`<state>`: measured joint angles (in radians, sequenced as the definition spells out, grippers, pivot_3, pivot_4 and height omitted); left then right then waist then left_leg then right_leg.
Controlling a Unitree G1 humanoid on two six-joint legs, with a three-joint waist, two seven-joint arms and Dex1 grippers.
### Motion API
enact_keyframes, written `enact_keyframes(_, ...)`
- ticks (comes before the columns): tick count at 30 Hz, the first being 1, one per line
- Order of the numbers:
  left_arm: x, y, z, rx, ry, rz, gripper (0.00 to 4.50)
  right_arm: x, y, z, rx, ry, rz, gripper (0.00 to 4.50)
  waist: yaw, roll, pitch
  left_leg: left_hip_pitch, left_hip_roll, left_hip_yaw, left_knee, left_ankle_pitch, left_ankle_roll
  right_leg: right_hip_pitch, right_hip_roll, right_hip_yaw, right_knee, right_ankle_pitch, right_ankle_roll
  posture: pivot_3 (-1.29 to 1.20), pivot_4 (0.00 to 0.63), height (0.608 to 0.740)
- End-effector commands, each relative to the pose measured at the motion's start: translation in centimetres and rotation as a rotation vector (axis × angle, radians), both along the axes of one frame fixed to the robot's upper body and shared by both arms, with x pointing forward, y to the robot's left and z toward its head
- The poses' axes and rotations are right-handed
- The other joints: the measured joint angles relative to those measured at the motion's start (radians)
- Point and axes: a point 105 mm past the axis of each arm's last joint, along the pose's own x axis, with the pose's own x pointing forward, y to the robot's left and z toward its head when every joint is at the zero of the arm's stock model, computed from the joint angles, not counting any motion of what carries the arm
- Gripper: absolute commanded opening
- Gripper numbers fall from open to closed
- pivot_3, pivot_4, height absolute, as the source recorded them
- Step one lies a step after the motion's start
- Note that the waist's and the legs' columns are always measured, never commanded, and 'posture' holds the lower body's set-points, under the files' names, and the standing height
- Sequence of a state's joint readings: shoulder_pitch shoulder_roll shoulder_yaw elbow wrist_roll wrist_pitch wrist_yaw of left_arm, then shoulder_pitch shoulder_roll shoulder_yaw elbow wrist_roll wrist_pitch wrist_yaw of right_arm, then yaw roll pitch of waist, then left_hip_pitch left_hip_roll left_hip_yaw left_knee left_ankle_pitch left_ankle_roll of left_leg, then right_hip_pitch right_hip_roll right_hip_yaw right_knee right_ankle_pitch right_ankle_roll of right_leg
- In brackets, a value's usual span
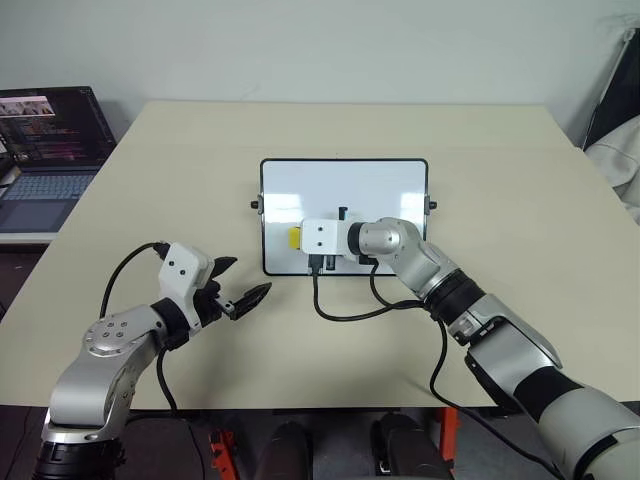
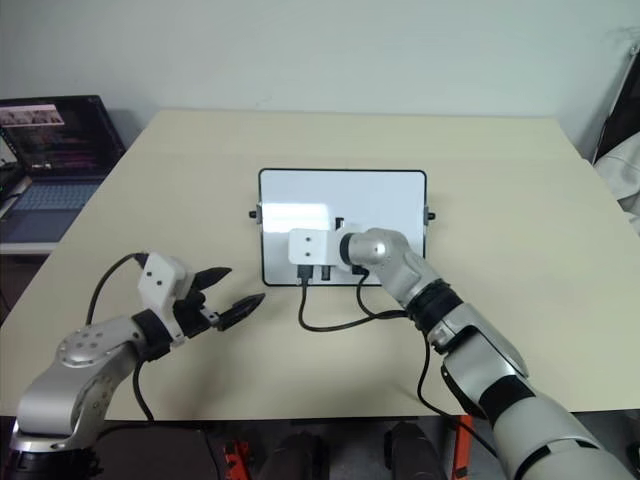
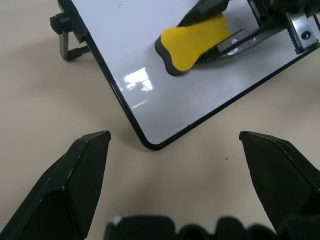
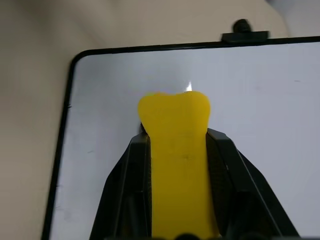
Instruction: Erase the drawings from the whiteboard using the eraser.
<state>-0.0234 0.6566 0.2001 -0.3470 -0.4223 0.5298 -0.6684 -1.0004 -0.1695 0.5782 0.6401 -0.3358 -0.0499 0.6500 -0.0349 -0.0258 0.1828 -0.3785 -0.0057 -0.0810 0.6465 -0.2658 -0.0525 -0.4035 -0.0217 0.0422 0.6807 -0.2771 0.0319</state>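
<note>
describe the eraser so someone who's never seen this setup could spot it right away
On the beige table lies a black-framed whiteboard. Over its near left part, the right gripper is shut on the eraser, a small yellow block with a dark underside. It is the only yellow thing there.

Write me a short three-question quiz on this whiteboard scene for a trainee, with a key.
1. True or false: the right gripper is shut on the eraser.
2. Where is the eraser held? A) over the whiteboard, near its lower left corner as the head camera sees it; B) beside the laptop; C) at the table edge, off the board.
3. Fill in: the left gripper is ____ and holds nothing.

Key
1. True: its two black fingers clamp the yellow block on both sides.
2. A.
3. Open: its fingers stand apart above the table, short of the board's near corner.
</note>
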Motion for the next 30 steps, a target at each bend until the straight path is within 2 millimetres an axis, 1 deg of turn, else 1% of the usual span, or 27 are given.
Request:
enact_keyframes(1,0.0,-0.1,0.6,0.011,-0.036,-0.014,4.50,2.4,-1.6,0.7,0.032,-0.082,-0.139,1.12,0.000,0.000,0.000,0.000,0.000,0.000,0.000,0.002,0.000,0.000,0.001,0.000,0.000,0.001,-0.001,0.00,0.150,0.740)
enact_keyframes(3,0.0,-0.2,0.5,0.010,-0.034,-0.018,4.50,3.1,-2.0,1.5,0.066,-0.103,-0.174,1.12,0.000,0.000,0.000,0.001,0.000,0.000,0.000,0.005,0.001,0.001,0.001,0.000,0.000,0.002,-0.003,0.00,0.150,0.740)
enact_keyframes(6,-0.1,-0.3,0.3,0.009,-0.032,-0.024,4.50,2.9,-2.2,0.7,0.032,-0.075,-0.159,1.11,0.003,0.000,0.000,0.000,0.000,0.000,0.000,0.010,0.002,0.001,0.002,-0.002,0.000,0.006,-0.004,0.00,0.150,0.740)
enact_keyframes(8,-0.1,-0.4,0.2,0.006,-0.031,-0.027,4.50,2.2,-2.5,-0.8,-0.027,-0.021,-0.127,1.11,0.003,0.000,0.000,0.001,-0.001,0.000,0.000,0.012,0.003,0.002,0.002,-0.003,0.000,0.007,-0.004,0.00,0.150,0.740)
enact_keyframes(10,-0.1,-0.5,0.2,0.005,-0.031,-0.031,4.50,1.1,-2.9,-2.7,-0.103,0.053,-0.074,1.11,0.004,0.000,0.000,0.001,-0.001,0.000,0.000,0.013,0.003,0.002,0.003,-0.003,0.000,0.008,-0.003,0.00,0.150,0.740)
enact_keyframes(12,-0.1,-0.5,0.2,0.004,-0.031,-0.034,4.50,0.4,-3.3,-3.6,-0.150,0.082,-0.043,1.11,0.003,0.000,0.000,0.002,-0.001,0.000,-0.001,0.013,0.003,0.005,0.003,-0.003,-0.001,0.008,-0.003,0.00,0.150,0.740)
enact_keyframes(13,-0.1,-0.5,0.1,0.003,-0.030,-0.035,4.50,0.3,-3.4,-3.7,-0.157,0.077,-0.040,1.11,0.002,0.000,0.000,0.004,-0.001,0.000,-0.001,0.013,0.003,0.006,0.003,-0.003,-0.001,0.008,-0.003,0.00,0.150,0.740)
enact_keyframes(15,-0.1,-0.6,0.1,0.002,-0.029,-0.038,4.50,1.4,-3.3,-2.2,-0.095,0.006,-0.088,1.11,0.000,0.000,0.000,0.006,-0.001,0.000,-0.002,0.013,0.003,0.008,0.002,-0.002,-0.001,0.008,-0.003,0.00,0.150,0.740)
enact_keyframes(16,-0.1,-0.6,0.1,0.002,-0.029,-0.039,4.50,2.0,-3.1,-1.1,-0.048,-0.036,-0.122,1.11,0.000,0.000,0.000,0.007,0.000,0.000,-0.003,0.013,0.003,0.009,0.002,-0.002,-0.001,0.008,-0.003,0.00,0.150,0.740)
enact_keyframes(17,-0.2,-0.6,0.1,0.001,-0.028,-0.041,4.50,2.9,-3.1,0.5,0.021,-0.091,-0.170,1.11,0.000,0.000,0.000,0.009,0.000,0.000,-0.003,0.013,0.003,0.010,0.002,-0.002,-0.001,0.007,-0.003,0.00,0.150,0.740)
enact_keyframes(19,-0.2,-0.7,0.0,0.000,-0.026,-0.046,4.50,3.9,-3.2,2.5,0.103,-0.152,-0.227,1.11,0.000,0.001,0.001,0.013,0.000,0.000,-0.003,0.013,0.003,0.014,0.002,-0.002,-0.001,0.007,-0.004,0.00,0.150,0.740)
enact_keyframes(20,-0.2,-0.8,0.0,0.000,-0.025,-0.048,4.50,4.1,-3.3,3.0,0.122,-0.165,-0.241,1.11,0.001,0.002,0.001,0.014,0.000,0.000,-0.003,0.013,0.003,0.014,0.002,-0.002,-0.001,0.007,-0.003,0.00,0.150,0.740)
enact_keyframes(21,-0.2,-0.8,0.0,-0.001,-0.025,-0.049,4.50,4.2,-3.4,2.9,0.113,-0.162,-0.242,1.11,0.002,0.002,0.001,0.013,0.000,0.000,-0.002,0.014,0.003,0.014,0.002,-0.002,-0.001,0.005,-0.006,0.00,0.150,0.740)
enact_keyframes(24,-0.1,-0.8,0.0,-0.002,-0.026,-0.051,4.50,3.8,-3.8,0.9,0.035,-0.108,-0.217,1.11,0.002,0.001,0.001,0.013,0.000,0.000,-0.002,0.014,0.004,0.015,0.002,-0.002,-0.001,0.004,-0.006,0.00,0.150,0.740)
enact_keyframes(25,-0.1,-0.9,0.0,-0.002,-0.026,-0.052,4.50,3.4,-3.8,0.0,-0.002,-0.084,-0.193,1.11,0.001,0.001,0.001,0.014,0.000,0.000,-0.002,0.014,0.004,0.015,0.002,-0.002,-0.002,0.005,-0.006,0.00,0.150,0.740)
enact_keyframes(26,-0.1,-0.9,0.0,-0.003,-0.026,-0.052,4.50,3.1,-3.8,-0.5,-0.025,-0.069,-0.177,1.11,0.000,0.001,0.001,0.014,0.000,0.000,-0.003,0.014,0.004,0.015,0.002,-0.002,-0.002,0.006,-0.004,0.00,0.150,0.740)
enact_keyframes(30,0.0,-1.1,0.0,-0.005,-0.026,-0.059,4.50,1.2,-3.5,-2.9,-0.139,-0.008,-0.071,1.11,-0.001,0.001,0.001,0.014,0.000,0.000,-0.005,0.014,0.003,0.015,0.002,-0.002,-0.002,0.007,-0.005,0.00,0.150,0.740)
